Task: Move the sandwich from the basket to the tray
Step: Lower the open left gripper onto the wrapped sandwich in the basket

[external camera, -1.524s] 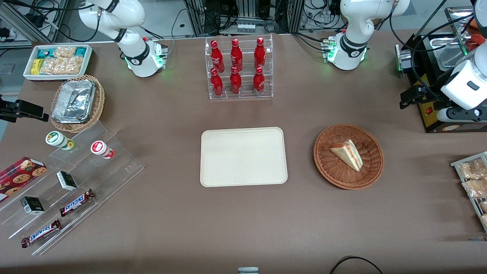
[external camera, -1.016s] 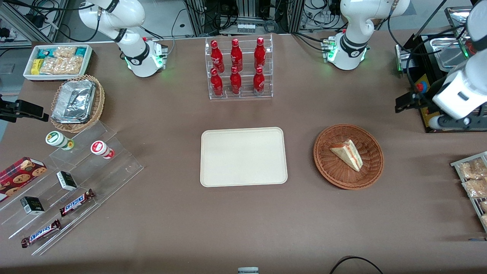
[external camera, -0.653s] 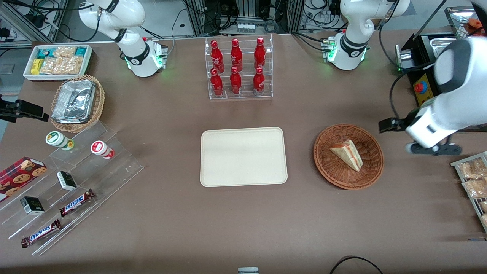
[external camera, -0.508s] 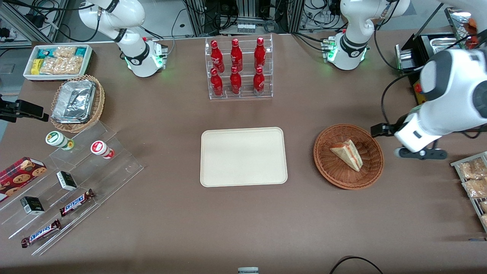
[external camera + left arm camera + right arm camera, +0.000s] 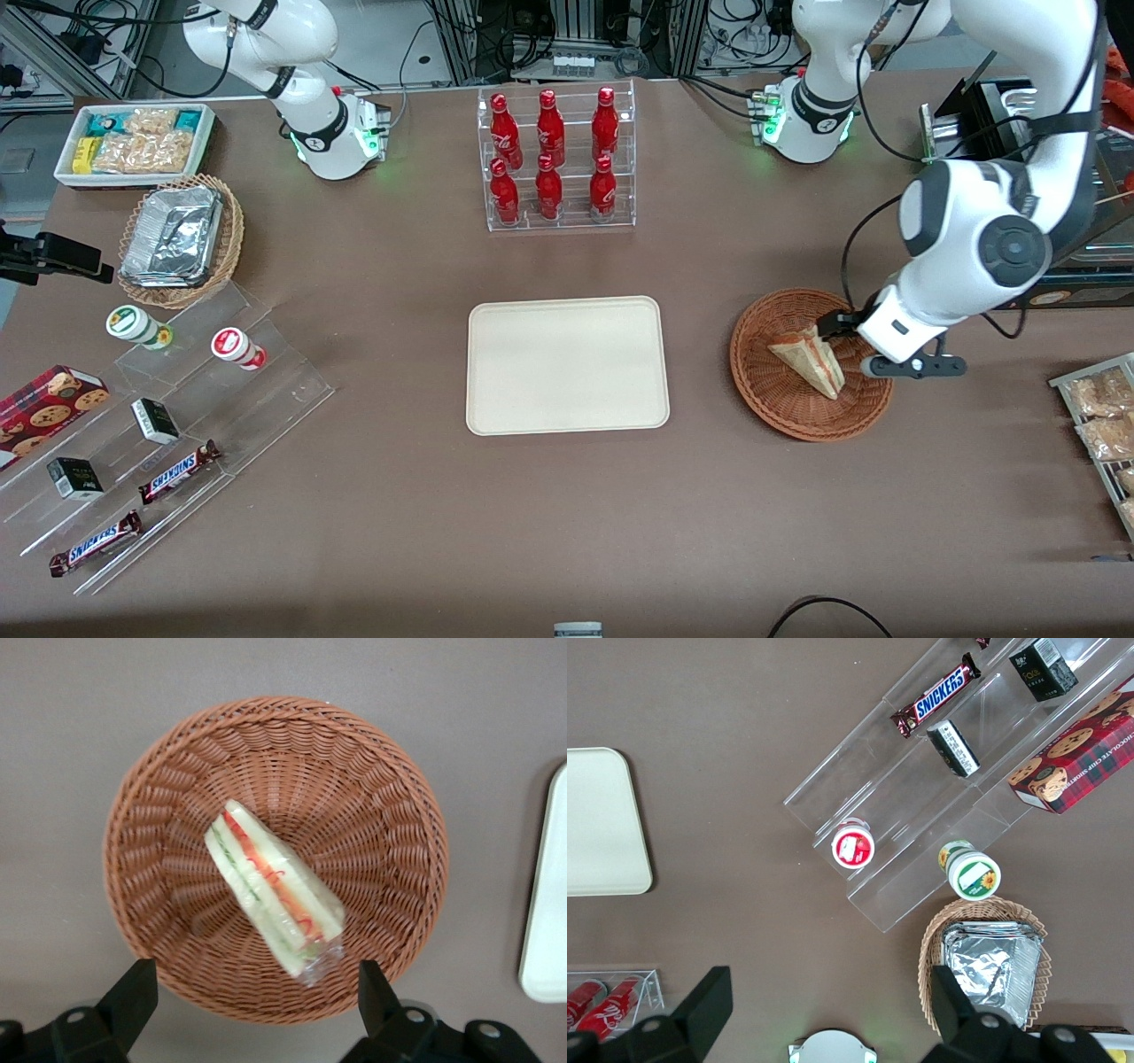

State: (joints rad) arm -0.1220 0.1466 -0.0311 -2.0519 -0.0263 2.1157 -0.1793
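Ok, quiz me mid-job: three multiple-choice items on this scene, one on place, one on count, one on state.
1. Where is the sandwich?
A. on the tray
B. in the basket
C. on the bare table

2. How many red bottles stand in the clear rack?
A. four
B. six
C. eight

3. The gripper is:
A. open above the basket
B. shut on the sandwich
C. over the tray

Answers: 1 B, it lies in the basket, tray bare. 2 B, two rows of three. 3 A, jaws apart, holding nothing.
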